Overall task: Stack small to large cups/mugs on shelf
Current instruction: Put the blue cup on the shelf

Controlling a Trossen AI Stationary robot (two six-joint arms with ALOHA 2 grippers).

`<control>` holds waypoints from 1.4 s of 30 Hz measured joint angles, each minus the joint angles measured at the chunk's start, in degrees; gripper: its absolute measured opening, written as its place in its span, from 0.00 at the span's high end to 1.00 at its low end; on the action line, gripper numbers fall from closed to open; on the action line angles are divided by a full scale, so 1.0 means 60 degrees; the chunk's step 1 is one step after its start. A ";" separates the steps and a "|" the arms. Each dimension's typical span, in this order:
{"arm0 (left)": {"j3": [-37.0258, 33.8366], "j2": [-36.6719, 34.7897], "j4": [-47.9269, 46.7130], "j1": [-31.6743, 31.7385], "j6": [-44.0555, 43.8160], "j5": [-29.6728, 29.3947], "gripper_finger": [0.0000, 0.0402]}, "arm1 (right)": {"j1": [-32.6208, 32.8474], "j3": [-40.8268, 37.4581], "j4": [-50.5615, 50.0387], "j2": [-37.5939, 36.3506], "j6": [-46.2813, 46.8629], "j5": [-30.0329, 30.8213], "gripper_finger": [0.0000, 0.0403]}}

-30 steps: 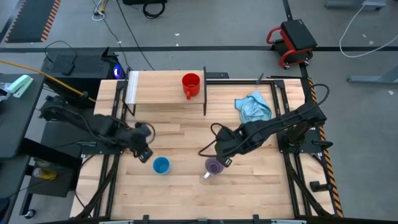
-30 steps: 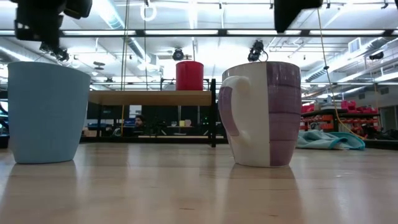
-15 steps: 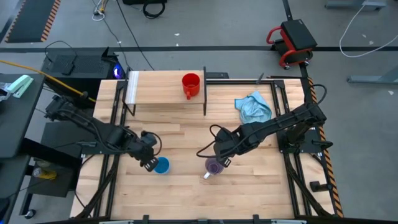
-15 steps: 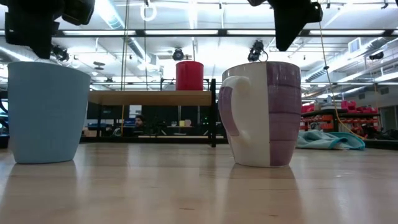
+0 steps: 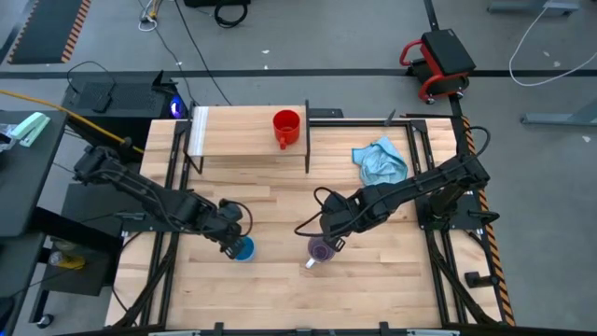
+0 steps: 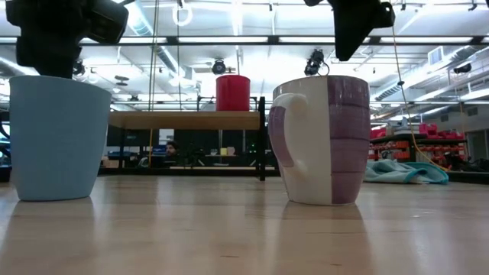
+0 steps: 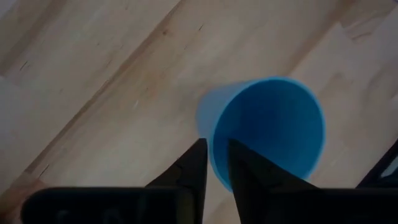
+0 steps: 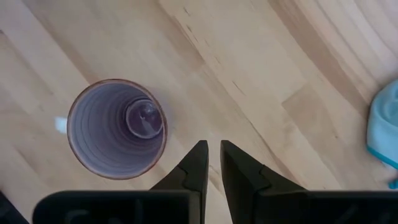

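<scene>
Cups stand in three places: the red mug (image 5: 286,126) on the shelf (image 5: 238,133) at the far side of the worktop (image 5: 280,280), near the shelf's right end; the light blue cup (image 5: 242,248) and the lilac-purple mug (image 5: 321,250) upright on the worktop nearer the front, well apart from each other. Left gripper (image 5: 235,239) is directly over the left rim of the light blue cup (image 7: 267,130); in the left wrist view its jaws are slightly parted and straddle the cup's wall, one finger outside and one over the opening, with no clear clamp visible. Right gripper (image 5: 331,233) hangs just above and beside the lilac-purple mug (image 8: 117,127), off its rim; its jaws show a narrow gap and hold nothing. In the low view the mug's handle (image 6: 280,137) faces left. A crumpled light blue cloth (image 5: 381,161) lies on the worktop to the right of the shelf.
</scene>
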 joint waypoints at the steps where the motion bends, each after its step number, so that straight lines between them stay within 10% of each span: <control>1: 0.0000 0.0039 -0.0001 0.0000 0.0000 0.0001 0.81 | 0.0000 0.0000 0.0000 0.0000 0.0000 -0.0003 0.88; 19: 0.0000 0.1096 0.0037 0.0058 0.0324 0.0001 0.77 | 0.0000 0.0000 0.0321 0.0000 -0.0022 0.0000 0.88; 42: 0.0043 0.1094 0.0279 0.1045 0.0560 0.0669 0.96 | 0.0000 0.0004 0.0461 0.0000 -0.0025 0.0000 0.88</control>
